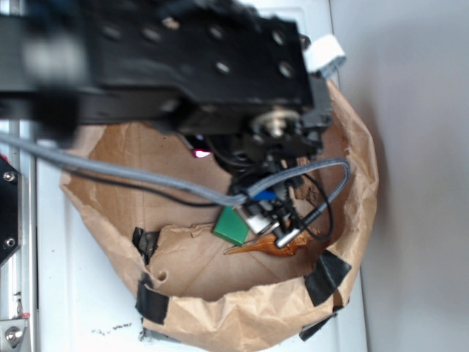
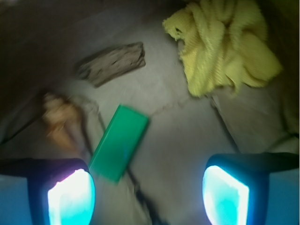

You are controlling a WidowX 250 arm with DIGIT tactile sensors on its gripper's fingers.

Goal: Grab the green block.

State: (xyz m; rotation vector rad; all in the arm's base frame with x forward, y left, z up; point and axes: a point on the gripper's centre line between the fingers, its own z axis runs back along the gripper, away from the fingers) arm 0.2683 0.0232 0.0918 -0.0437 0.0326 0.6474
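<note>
In the wrist view the gripper has its two fingers set wide apart, with nothing gripped between them. The left fingertip and the right one glow pale blue at the bottom of the frame. The green block lies flat on the brown paper floor, slanted, its near end just beside the left fingertip and just inside the gap. Between the fingers the floor is bare but for the block's near end and a dark fold running from it.

Left of the block lies a blurred orange object, near its long edge. Beyond the block's far end, a little apart, lies a brown bark piece. A crumpled yellow cloth sits at the upper right, well apart from the block.

From the exterior camera, the arm reaches down into a brown paper bag whose rolled rim rings the whole space. The block shows beside the gripper, with grey and black cables crossing above.
</note>
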